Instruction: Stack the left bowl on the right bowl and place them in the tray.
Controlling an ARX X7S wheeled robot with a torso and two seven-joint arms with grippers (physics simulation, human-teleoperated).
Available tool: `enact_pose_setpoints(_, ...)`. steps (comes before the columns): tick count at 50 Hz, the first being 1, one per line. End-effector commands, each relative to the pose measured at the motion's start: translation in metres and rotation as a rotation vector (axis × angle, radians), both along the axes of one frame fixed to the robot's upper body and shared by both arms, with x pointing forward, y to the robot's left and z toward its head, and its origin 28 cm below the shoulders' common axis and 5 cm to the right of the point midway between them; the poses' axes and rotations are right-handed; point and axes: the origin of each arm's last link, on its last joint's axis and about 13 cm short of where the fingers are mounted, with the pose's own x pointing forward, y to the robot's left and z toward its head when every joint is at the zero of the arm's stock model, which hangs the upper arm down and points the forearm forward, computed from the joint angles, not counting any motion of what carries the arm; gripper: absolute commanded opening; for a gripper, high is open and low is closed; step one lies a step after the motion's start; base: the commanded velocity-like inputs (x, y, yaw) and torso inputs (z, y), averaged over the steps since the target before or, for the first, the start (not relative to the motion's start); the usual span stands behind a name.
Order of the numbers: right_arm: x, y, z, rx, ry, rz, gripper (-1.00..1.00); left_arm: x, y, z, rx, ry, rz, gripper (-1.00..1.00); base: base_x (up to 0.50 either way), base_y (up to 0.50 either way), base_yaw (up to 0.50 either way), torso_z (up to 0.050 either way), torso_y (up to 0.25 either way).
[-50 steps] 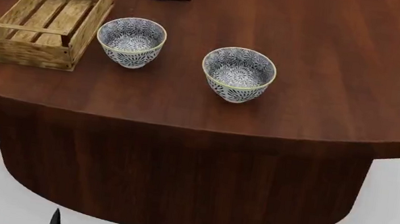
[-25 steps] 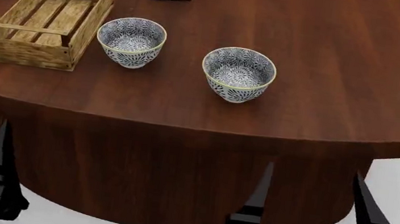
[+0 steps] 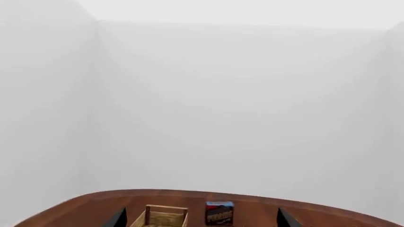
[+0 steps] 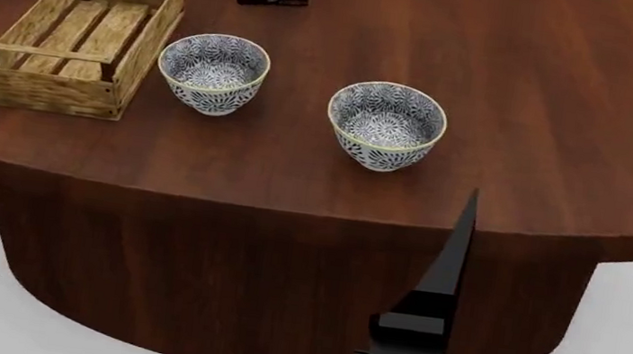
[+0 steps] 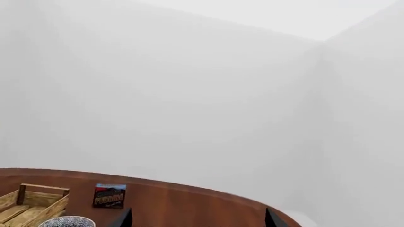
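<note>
Right gripper (image 4: pixel 565 221) is open and empty at the table's near edge, just this side of the right bowl (image 4: pixel 386 125). Left bowl (image 4: pixel 212 72) sits farther left beside the tray (image 4: pixel 14 81). Left gripper (image 3: pixel 198 220) is also open, aimed at the tray.

The right gripper (image 4: pixel 563 234) is matte black, with 2 long, thin, blade-like fingers (image 4: pixel 446 264) that taper to sharp points. Each finger widens into a blocky, stepped base on a flat black crossbar. Behind that sits a dark grey housing with a row of fine ribbed slots. In both wrist views only 2 small black finger tips (image 3: pixel 116 219) show.
</note>
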Motion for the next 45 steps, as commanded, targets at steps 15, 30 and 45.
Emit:
enact_pose_setpoints(15,-0.0065,-0.0013,0.0017,-0.006,0.052,-0.032,1.00,-0.0098,0.0006,0.0023,-0.013,0.048,0.028,1.00,0.32,0.17,0.00,0.000,0.000)
enact_pose_setpoints(30,-0.0072,-0.0025,0.0026,-0.013,0.055,-0.032,1.00,-0.0128,0.0022,0.0053,-0.009,0.040,0.039,1.00,0.37,0.17,0.00,0.000,0.000)
enact_pose_setpoints(45,-0.0030,0.0007,0.0062,-0.029,0.050,-0.015,1.00,-0.0140,0.0033,0.0074,-0.012,0.030,0.044,1.00,0.38,0.24,0.00,0.000,0.001)
